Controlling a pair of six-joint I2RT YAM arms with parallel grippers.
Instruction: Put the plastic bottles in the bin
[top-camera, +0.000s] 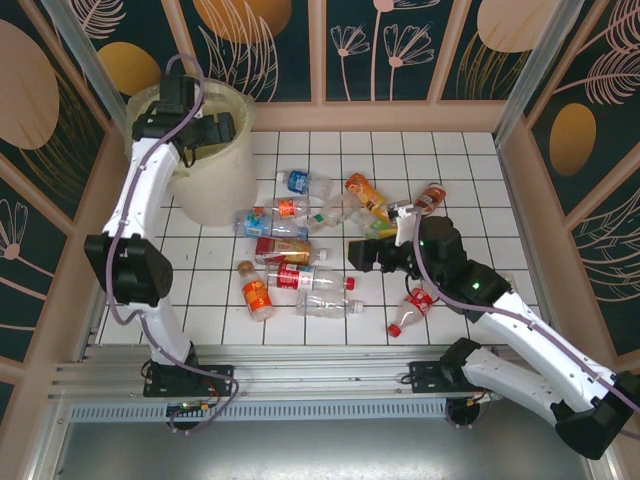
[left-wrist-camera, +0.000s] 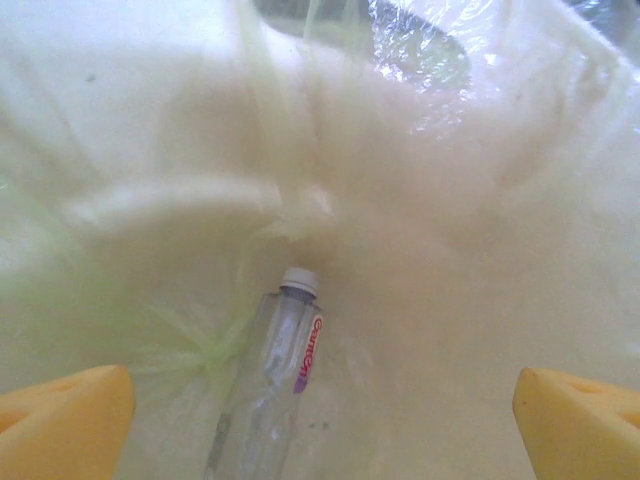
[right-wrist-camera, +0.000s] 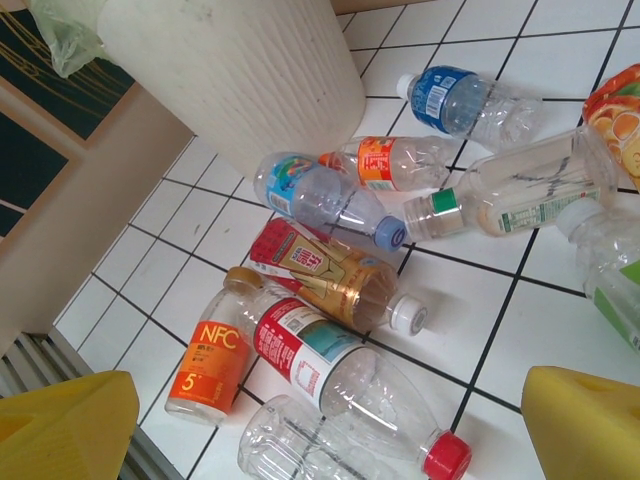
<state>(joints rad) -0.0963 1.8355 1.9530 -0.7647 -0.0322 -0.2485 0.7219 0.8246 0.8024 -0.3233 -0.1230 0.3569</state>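
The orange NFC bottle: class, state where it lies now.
In the top view the orange NFC bottle lies at the near-left corner of the pile, beside a red-labelled clear bottle.

1. Left wrist view: clear bottle (left-wrist-camera: 280, 370) on the liner bag (left-wrist-camera: 480, 250), base cut off at 6 o'clock; label print reads "Ganten".
2. Same view: fingers (left-wrist-camera: 60, 420) of the left hand (left-wrist-camera: 322, 400) cropped at 7 and 5 o'clock.
3. Right wrist view: fingers (right-wrist-camera: 60, 430) of the right hand (right-wrist-camera: 330, 400) cropped at 7 and 5 o'clock.
4. Same view: bin (right-wrist-camera: 240, 80), upper part cut off at 12 o'clock.
5. Same view: orange-printed item (right-wrist-camera: 615, 110) cut off at 3 o'clock; type cannot be told.
6. Top view: left arm (top-camera: 150, 190) hides part of the bin mouth; labels of the plastic bottles (top-camera: 300, 250) too small to read.
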